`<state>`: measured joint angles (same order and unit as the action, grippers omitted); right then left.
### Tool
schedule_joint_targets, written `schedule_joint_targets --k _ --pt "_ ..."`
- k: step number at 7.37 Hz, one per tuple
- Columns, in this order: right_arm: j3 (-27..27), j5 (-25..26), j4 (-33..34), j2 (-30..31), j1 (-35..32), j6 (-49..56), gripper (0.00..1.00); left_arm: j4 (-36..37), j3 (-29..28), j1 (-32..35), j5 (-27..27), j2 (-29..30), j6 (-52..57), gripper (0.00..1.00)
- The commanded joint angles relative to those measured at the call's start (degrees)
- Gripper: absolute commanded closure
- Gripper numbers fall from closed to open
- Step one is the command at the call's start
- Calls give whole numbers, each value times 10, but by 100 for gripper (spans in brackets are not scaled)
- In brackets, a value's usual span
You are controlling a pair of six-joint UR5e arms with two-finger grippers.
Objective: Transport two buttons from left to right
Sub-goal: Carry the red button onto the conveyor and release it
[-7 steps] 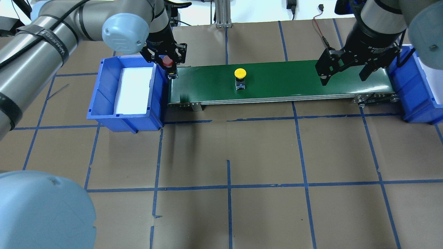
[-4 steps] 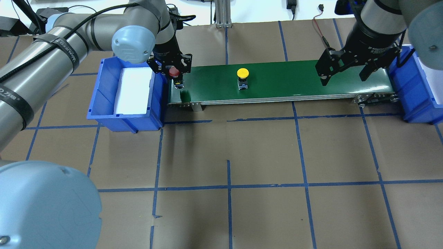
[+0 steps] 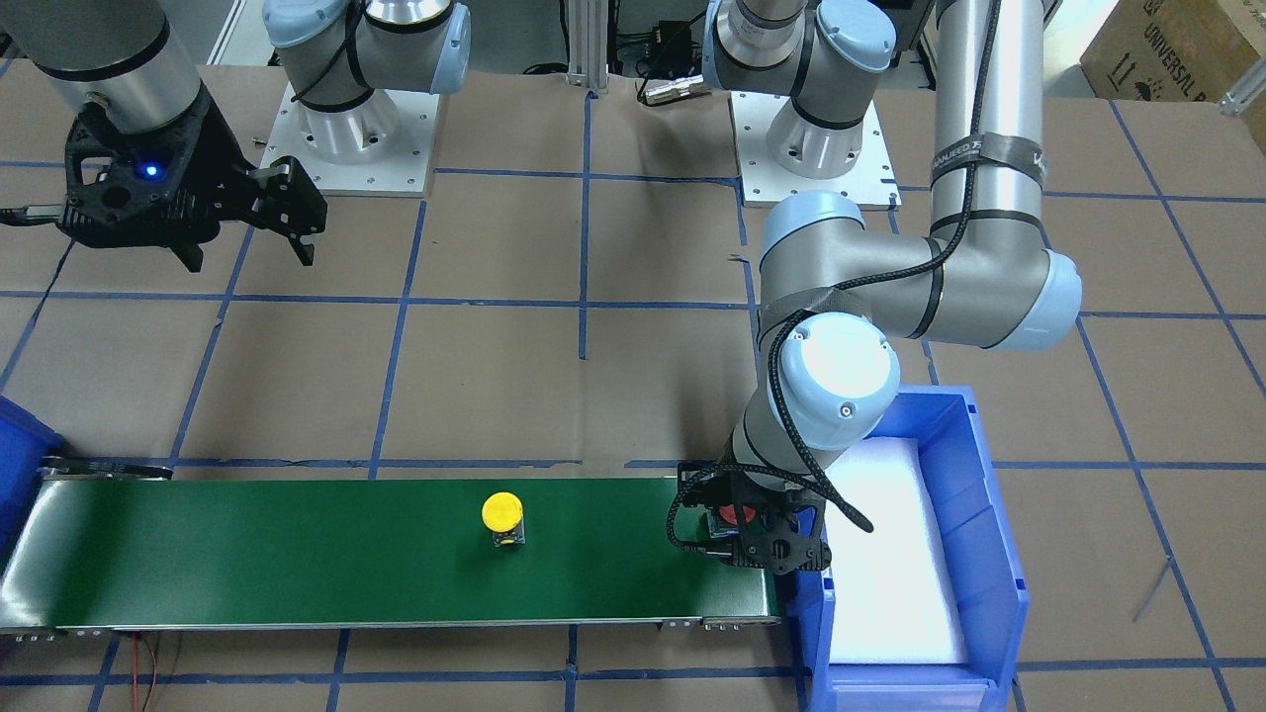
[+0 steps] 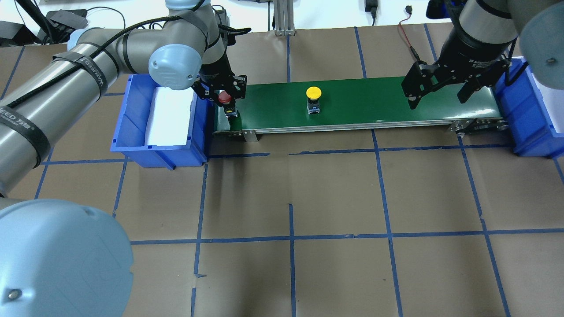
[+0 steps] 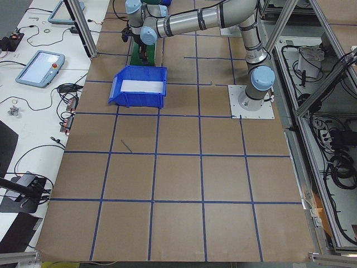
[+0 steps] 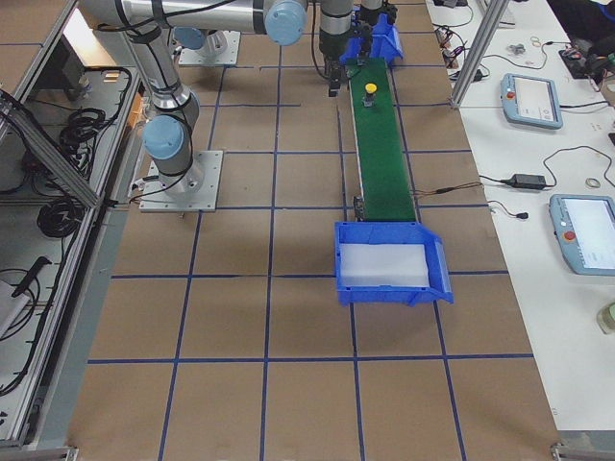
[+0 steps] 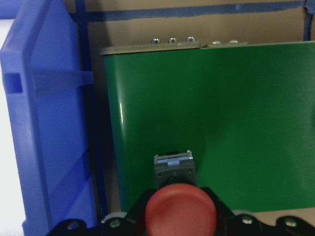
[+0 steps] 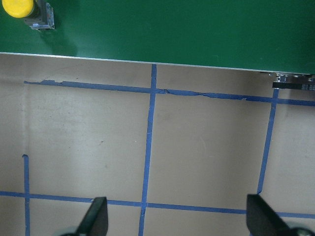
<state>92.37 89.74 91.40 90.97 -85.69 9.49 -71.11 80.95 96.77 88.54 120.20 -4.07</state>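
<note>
My left gripper (image 4: 223, 93) is shut on the red button (image 4: 225, 97), holding it by the cap at the left end of the green conveyor belt (image 4: 374, 101). In the left wrist view the red cap (image 7: 180, 210) and its grey base (image 7: 173, 169) hang over the belt close to the blue bin wall. I cannot tell if the base touches the belt. The yellow button (image 4: 313, 93) stands upright on the belt, left of its middle; it also shows in the front view (image 3: 501, 511). My right gripper (image 4: 438, 100) is open and empty above the table, on the near side of the belt's right part.
A blue bin (image 4: 132, 114) with a white foam liner stands against the belt's left end. A second blue bin (image 4: 528, 127) stands at the right end. The table is brown paper with blue tape lines.
My left gripper has moved right and down from the bin edge onto the belt's left end with the red button. The yellow button has shifted slightly right on the belt. The right gripper has not moved.
</note>
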Motion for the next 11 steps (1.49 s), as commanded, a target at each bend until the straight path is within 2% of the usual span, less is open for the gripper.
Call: schedule_joint_targets --k 1,3,7,8,9,10,11 --pt "1 0 0 0 0 0 0 2 0 0 -2 1 1 29" --pt "0 0 -1 0 0 0 0 -5 -2 1 6 -31 4 15" --pt "0 0 -1 0 0 0 0 -195 4 0 7 -203 14 3" --pt "0 0 0 0 0 0 0 -222 19 -1 7 -236 15 0" --pt "-1 0 0 0 0 0 0 -235 66 0 6 -260 21 0" --pt "-12 -3 4 -4 2 3 0 -219 99 -1 14 -286 21 0" --pt "-19 -1 3 -8 3 11 0 -190 102 -3 42 -296 18 0"
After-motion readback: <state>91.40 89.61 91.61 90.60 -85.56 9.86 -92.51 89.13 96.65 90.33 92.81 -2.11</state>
